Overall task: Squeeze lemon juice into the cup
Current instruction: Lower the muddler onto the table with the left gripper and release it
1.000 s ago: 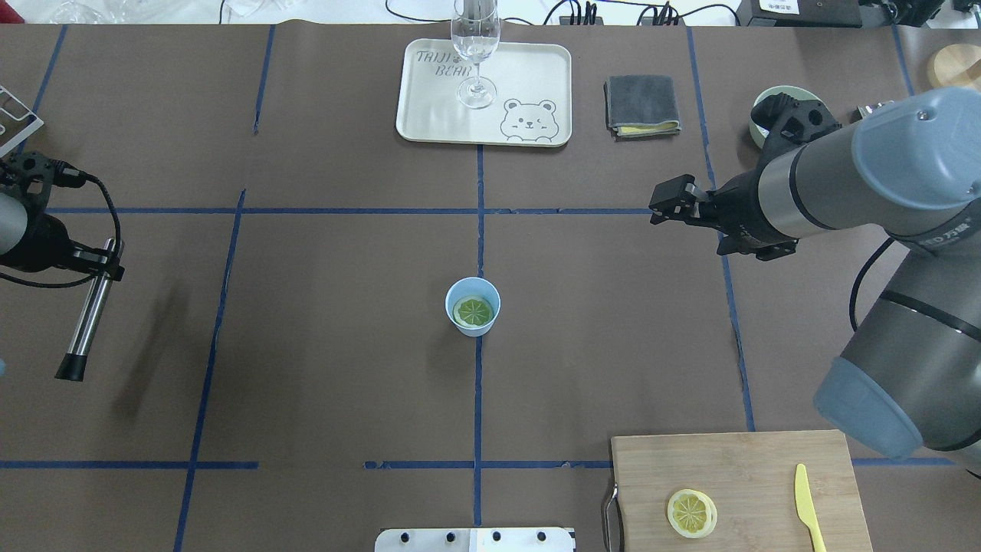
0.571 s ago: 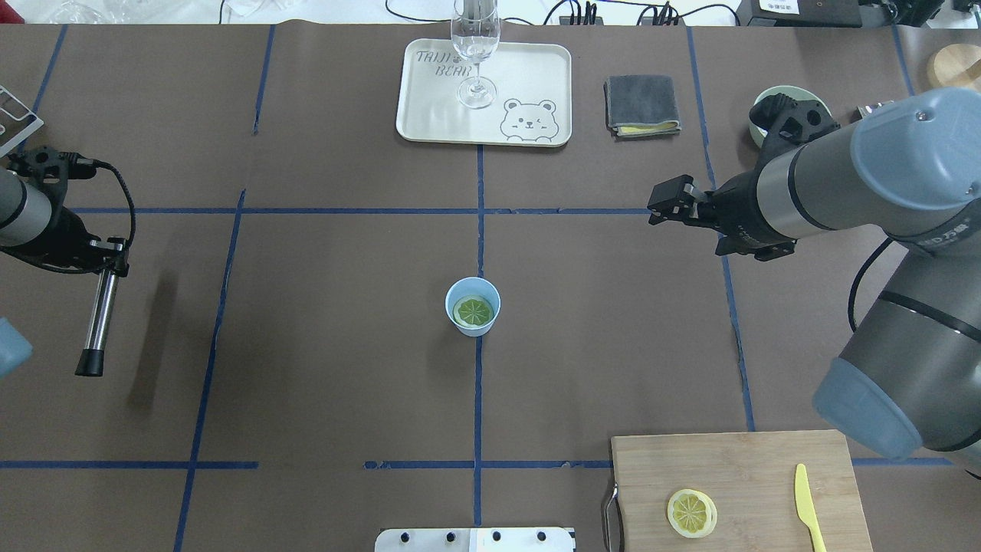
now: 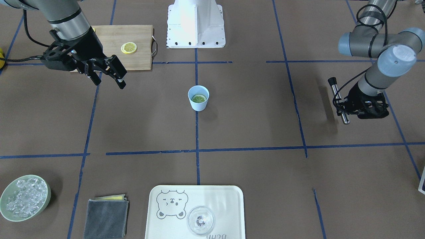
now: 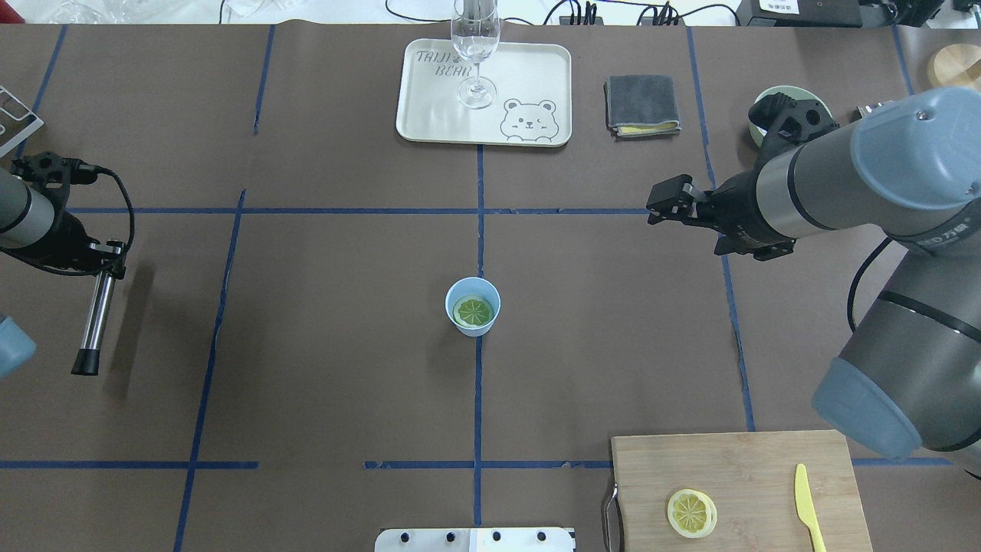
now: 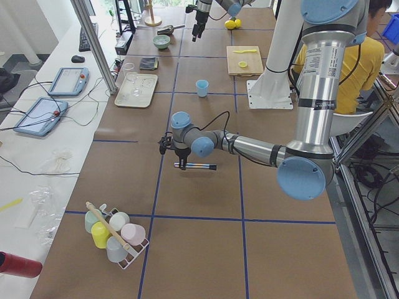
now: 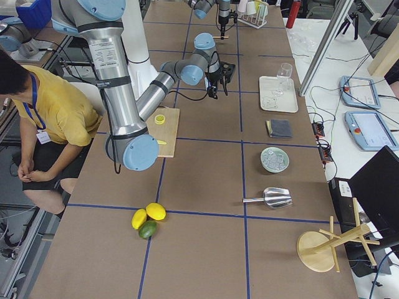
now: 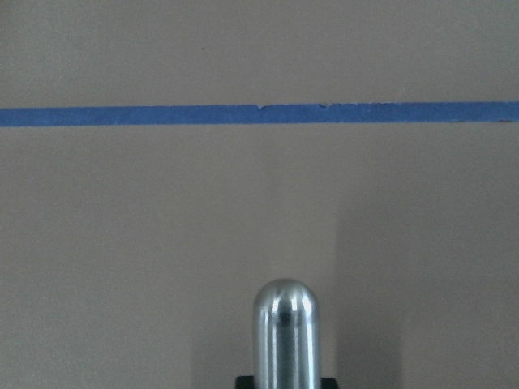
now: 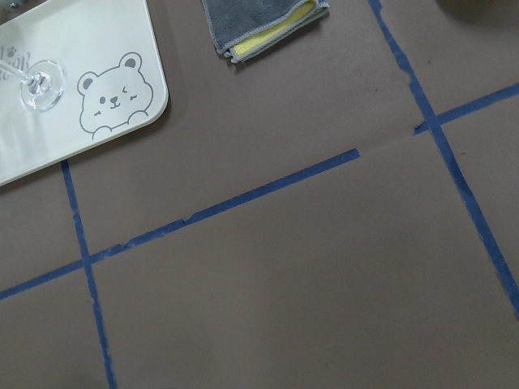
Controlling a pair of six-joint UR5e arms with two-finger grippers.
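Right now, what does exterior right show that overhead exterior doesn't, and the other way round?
Exterior right only: three whole fruits, a metal scoop, a wooden stand, a seated person.
Overhead only: the cup with the lemon slice inside; from the side the right gripper seems to cover it.
Both: the cutting board with a second slice, the bear tray with its wine glass, the grey cloth, the left gripper shut on a steel rod.

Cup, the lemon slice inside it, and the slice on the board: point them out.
cup [image 3: 198, 105]: front-facing view, outer wall.
lemon slice in cup [image 4: 473, 310]: overhead view, face centre.
lemon slice on board [image 4: 691, 512]: overhead view, face centre.
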